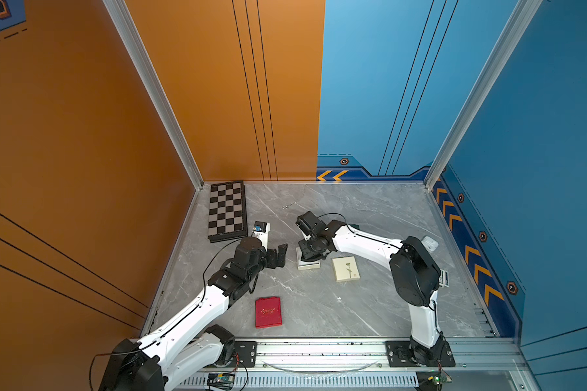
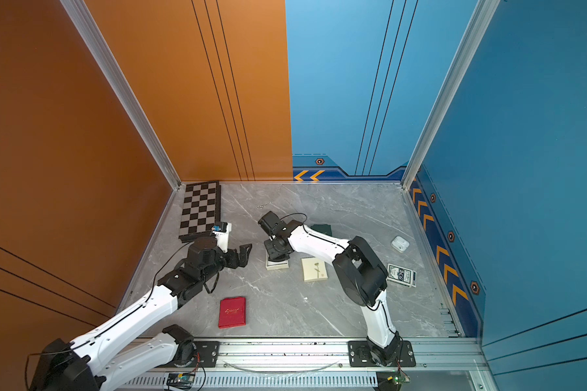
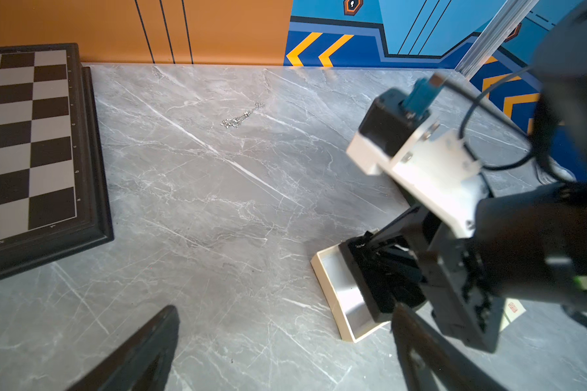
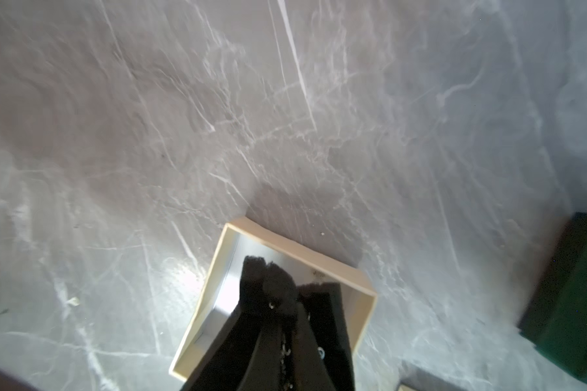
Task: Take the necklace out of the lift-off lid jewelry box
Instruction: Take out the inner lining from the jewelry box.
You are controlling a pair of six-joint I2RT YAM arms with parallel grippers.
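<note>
The left arm (image 1: 197, 315) and the right arm (image 1: 363, 242) have long white shells and fat, round black joints. The left end effector (image 1: 282, 256) is black, with two flat fingers. The right end effector (image 1: 308, 254) is black too. Just behind it is a small black camera box (image 3: 383, 118) on a white bracket (image 3: 431, 169), with a blue plug (image 3: 417, 94) and a looping black cable (image 3: 461, 132). Far in front of it, a black base plate (image 1: 392, 352) has silver screws.

On the grey marble tabletop (image 1: 370, 210) the open cream cardboard box base (image 1: 308, 265) sits mid-table, its flat cream lid (image 1: 345, 269) just right of it, a red rectangular case (image 1: 268, 312) in front, a fine silver chain (image 1: 288, 205) behind, and a black-and-white folding chessboard (image 1: 226, 211) in the back-left corner.
</note>
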